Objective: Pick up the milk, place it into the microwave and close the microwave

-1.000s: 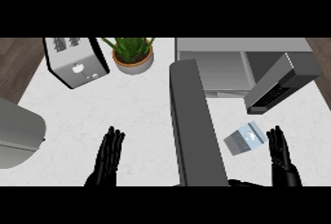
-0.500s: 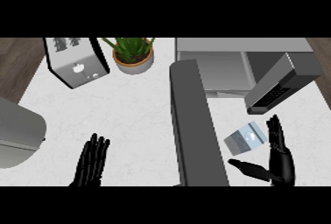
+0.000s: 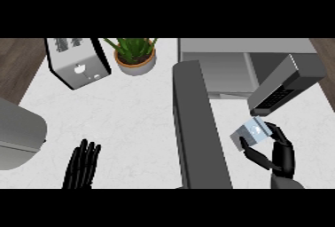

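Single head view, steeply down onto the counter (image 3: 131,111).

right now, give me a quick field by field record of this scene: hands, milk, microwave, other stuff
right hand: at the lower right, fingers and thumb curled round the milk
milk: small carton held in the right hand, in front of the microwave
left hand: lower left, open, fingers straight, holding nothing
microwave: at the top right, door swung wide open
other items: potted plant and toaster at the top left
counter: white

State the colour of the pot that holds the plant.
The pot is light grey-white, with an orange-brown rim, under the green plant; the head view shows it best.
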You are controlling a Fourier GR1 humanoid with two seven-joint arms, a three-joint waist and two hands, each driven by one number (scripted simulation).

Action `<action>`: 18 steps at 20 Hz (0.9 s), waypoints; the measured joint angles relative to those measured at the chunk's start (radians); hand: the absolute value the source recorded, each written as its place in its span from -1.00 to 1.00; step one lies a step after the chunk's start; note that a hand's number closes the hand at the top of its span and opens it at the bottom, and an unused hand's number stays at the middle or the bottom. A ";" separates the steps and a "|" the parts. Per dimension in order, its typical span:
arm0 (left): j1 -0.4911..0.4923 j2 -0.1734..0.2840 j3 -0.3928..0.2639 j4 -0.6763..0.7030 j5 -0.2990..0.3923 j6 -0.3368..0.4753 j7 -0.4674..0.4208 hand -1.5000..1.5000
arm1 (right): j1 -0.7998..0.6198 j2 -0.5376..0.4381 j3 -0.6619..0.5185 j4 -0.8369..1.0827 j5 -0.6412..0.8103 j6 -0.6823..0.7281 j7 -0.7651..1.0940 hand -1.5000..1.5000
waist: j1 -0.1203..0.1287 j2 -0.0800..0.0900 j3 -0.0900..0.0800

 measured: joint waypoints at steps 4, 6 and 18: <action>0.020 0.023 0.022 -0.032 0.022 -0.021 0.011 -1.00 | -0.055 -0.020 -0.011 0.119 0.019 -0.026 -0.043 1.00 | 0.001 -0.002 -0.003; 0.024 0.028 0.029 -0.031 0.025 -0.034 -0.002 -1.00 | -0.095 -0.049 -0.026 0.206 0.023 -0.019 -0.072 1.00 | 0.004 -0.001 -0.003; 0.062 0.061 0.083 -0.054 0.074 -0.091 -0.016 -1.00 | -0.278 -0.080 -0.035 0.481 0.055 0.036 -0.184 1.00 | 0.014 0.001 -0.003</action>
